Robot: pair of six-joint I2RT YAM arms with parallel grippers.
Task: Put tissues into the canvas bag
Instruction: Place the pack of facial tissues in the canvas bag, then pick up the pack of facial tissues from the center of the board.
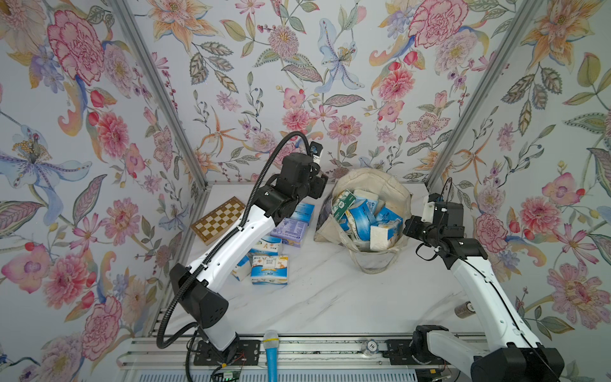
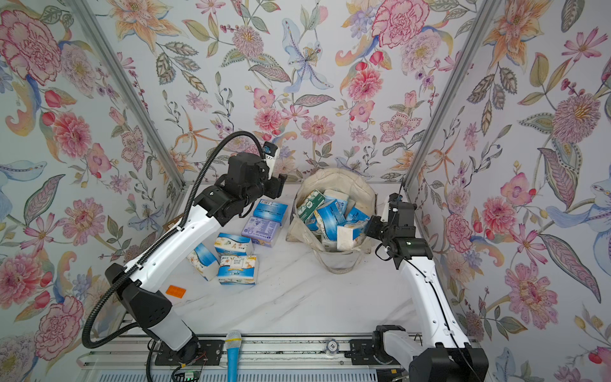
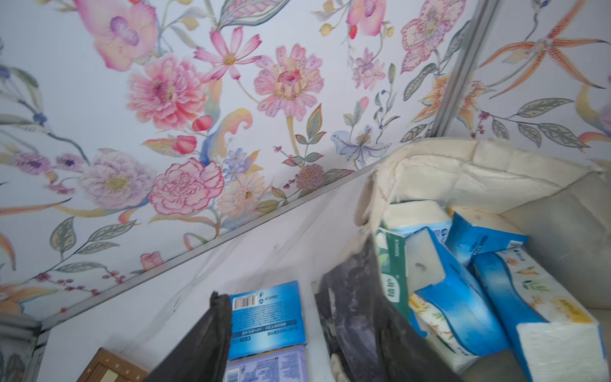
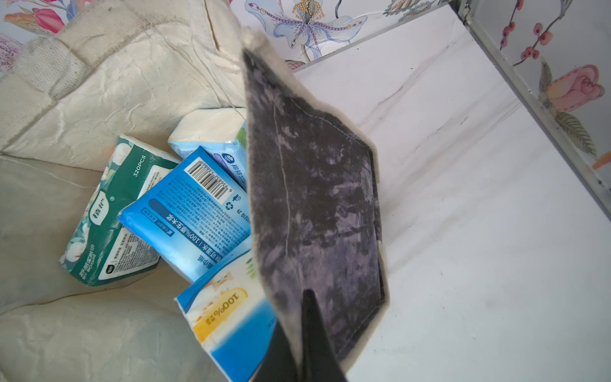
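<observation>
The cream canvas bag (image 1: 373, 185) (image 2: 337, 185) stands open at the back of the table, with several tissues (image 1: 363, 215) (image 4: 195, 211) inside it. My right gripper (image 4: 297, 314) (image 1: 406, 226) is shut on the bag's right rim, pinching the cloth with the dark grey print (image 4: 314, 185). My left gripper (image 3: 267, 307) (image 1: 319, 185) hangs open and holds nothing, just left of the bag. Below it on the table lie a blue pack (image 3: 266, 317) (image 1: 303, 211) and a lavender pack (image 1: 291, 231). Cartoon-printed packs (image 1: 269, 269) (image 2: 233, 243) lie nearer the front.
A wooden chessboard (image 1: 218, 220) lies at the left wall behind my left arm. A blue microphone (image 1: 271, 350) and a poker chip (image 1: 371, 345) sit on the front rail. A small cylinder (image 1: 464, 309) rests by the right wall, and an orange tag (image 2: 176, 291) lies at front left.
</observation>
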